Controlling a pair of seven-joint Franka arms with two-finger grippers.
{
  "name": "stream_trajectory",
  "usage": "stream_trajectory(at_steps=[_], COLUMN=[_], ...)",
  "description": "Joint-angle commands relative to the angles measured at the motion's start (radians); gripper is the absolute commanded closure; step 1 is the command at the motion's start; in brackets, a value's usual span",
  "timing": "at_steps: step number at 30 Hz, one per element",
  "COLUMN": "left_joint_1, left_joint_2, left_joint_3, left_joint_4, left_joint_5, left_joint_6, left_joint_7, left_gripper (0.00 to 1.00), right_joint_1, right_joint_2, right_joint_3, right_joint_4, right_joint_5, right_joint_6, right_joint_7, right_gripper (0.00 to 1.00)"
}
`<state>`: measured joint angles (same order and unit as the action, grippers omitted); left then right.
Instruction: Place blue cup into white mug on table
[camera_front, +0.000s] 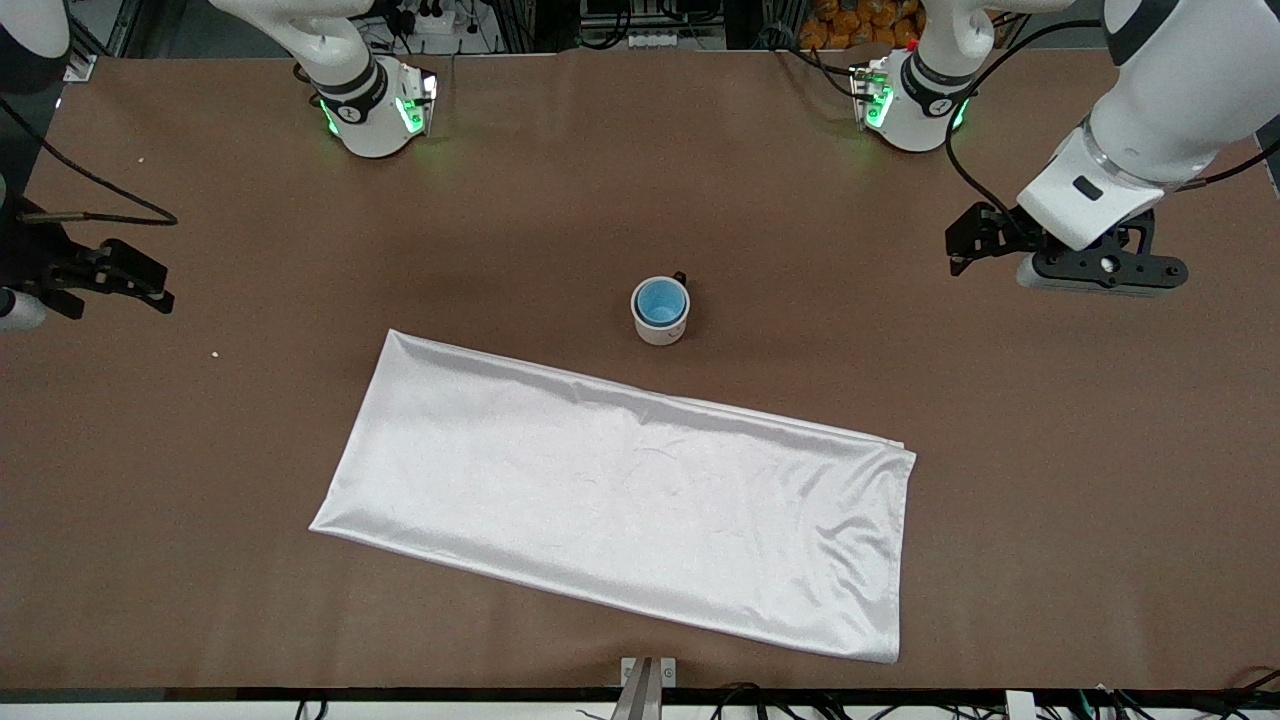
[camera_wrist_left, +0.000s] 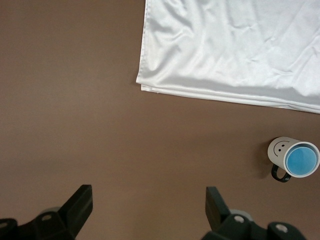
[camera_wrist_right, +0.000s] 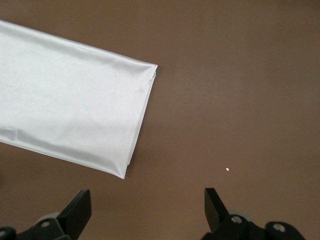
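White cloth (camera_front: 620, 500) fills the lower middle of the frame; just above it, at center, the blue cup (camera_front: 660, 301) already sits inside the mug (camera_front: 662, 325). Left gripper (camera_front: 1085, 262) at the right edge and right gripper (camera_front: 100, 280) at the left edge both hang empty with fingers apart, so the task looks finished and nothing more seems needed.

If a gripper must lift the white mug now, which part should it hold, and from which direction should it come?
Probably from straight above, fingers closing across the body of the white mug, clear of its dark handle. It stands upright on the table, and the blue cup fills its mouth, so a rim pinch looks awkward. Both the left gripper and right gripper wait open.
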<state>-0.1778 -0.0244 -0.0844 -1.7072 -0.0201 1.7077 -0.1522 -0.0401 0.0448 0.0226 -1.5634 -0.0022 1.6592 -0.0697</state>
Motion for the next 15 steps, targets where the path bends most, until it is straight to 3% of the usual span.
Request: stream_trajectory(at_steps=[1, 15], left_joint_1=[0.008, 0.008], left_joint_2=[0.009, 0.012], left_joint_3=[-0.003, -0.005], left_joint_4=[0.023, 0.031], left_joint_5=[0.022, 0.02], left_joint_6=[-0.011, -0.011], left_joint_7=[0.022, 0.013], left_gripper=[0.0, 0.0], right_joint_1=[-0.007, -0.007], right_joint_2=[-0.017, -0.017], right_joint_3=[0.0, 0.002], right_joint_4=[-0.001, 0.011], right_joint_5=[-0.005, -0.005], right_joint_6=[-0.024, -0.016], right_joint_7=[-0.016, -0.016], right_gripper=[0.0, 0.0])
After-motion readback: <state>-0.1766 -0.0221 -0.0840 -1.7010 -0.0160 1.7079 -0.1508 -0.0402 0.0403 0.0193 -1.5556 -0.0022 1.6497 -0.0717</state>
